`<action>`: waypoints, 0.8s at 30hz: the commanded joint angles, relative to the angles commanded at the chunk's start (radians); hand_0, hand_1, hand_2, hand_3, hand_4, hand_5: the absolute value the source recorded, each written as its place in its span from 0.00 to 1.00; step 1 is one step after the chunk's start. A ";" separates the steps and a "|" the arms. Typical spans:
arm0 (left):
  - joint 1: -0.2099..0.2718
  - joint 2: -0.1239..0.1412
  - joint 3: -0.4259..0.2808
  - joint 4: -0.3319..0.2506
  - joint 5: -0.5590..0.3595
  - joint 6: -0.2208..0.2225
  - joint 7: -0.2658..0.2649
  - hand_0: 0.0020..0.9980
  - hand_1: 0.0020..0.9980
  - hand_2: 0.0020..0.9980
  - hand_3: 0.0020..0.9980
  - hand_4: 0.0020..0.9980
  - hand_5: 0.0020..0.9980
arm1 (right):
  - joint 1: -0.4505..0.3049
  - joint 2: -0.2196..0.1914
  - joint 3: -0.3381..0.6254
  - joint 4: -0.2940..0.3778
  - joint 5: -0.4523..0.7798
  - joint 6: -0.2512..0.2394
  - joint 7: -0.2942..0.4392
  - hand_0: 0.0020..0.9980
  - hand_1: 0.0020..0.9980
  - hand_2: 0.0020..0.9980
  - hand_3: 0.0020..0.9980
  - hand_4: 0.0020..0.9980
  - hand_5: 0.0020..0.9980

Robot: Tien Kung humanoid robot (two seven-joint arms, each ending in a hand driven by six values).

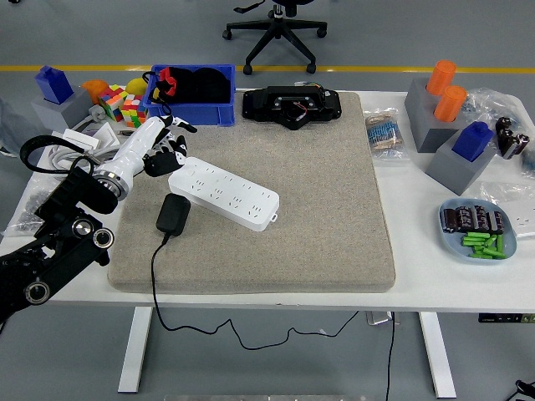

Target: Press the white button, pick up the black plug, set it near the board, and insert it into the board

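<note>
The left hand (165, 153), fingers loosely curled and holding nothing, hovers at the power strip's (223, 194) left end. Left of centre, the black plug (173, 213) looks light and rigid; gripping its flat sides seems best, as its trailing cord may drag.

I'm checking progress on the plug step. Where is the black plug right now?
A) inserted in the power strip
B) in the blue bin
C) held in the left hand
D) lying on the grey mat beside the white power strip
D: the black plug lies on the grey mat beside the white power strip, while the left hand is at the strip's far end.
</note>
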 joint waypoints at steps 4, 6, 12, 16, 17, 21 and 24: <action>-0.039 0.002 0.051 0.020 0.000 -0.016 0.018 0.00 0.00 0.10 0.65 0.00 0.00 | 0.000 -0.001 -0.002 0.000 0.001 0.000 0.000 0.63 0.61 0.60 0.59 0.66 0.40; -0.054 0.003 0.076 0.029 -0.001 -0.025 0.028 0.00 0.00 0.10 0.65 0.00 0.00 | 0.000 -0.002 -0.004 0.000 0.001 0.000 0.000 0.63 0.61 0.60 0.59 0.66 0.40; -0.121 0.009 0.186 0.071 -0.022 -0.082 0.098 0.00 0.00 0.09 0.64 0.00 0.00 | 0.000 -0.007 -0.007 0.000 0.002 0.000 -0.001 0.63 0.61 0.60 0.59 0.66 0.40; -0.160 0.009 0.245 0.101 -0.029 -0.102 0.127 0.00 0.00 0.09 0.64 0.00 0.00 | 0.000 -0.008 -0.006 0.000 0.001 -0.001 -0.002 0.63 0.61 0.60 0.59 0.66 0.40; -0.171 0.006 0.259 0.114 -0.027 -0.104 0.130 0.00 0.00 0.09 0.64 0.00 0.00 | 0.001 -0.008 -0.007 0.000 0.002 -0.001 -0.002 0.63 0.61 0.60 0.59 0.66 0.40; -0.199 -0.009 0.294 0.158 -0.026 -0.104 0.136 0.00 0.00 0.09 0.64 0.00 0.00 | 0.002 -0.009 -0.011 0.000 0.006 -0.001 -0.001 0.63 0.61 0.60 0.59 0.66 0.40; -0.215 -0.023 0.315 0.190 -0.023 -0.104 0.139 0.00 0.00 0.09 0.64 0.00 0.00 | 0.001 -0.009 -0.013 0.000 0.006 -0.001 -0.002 0.63 0.61 0.60 0.59 0.66 0.40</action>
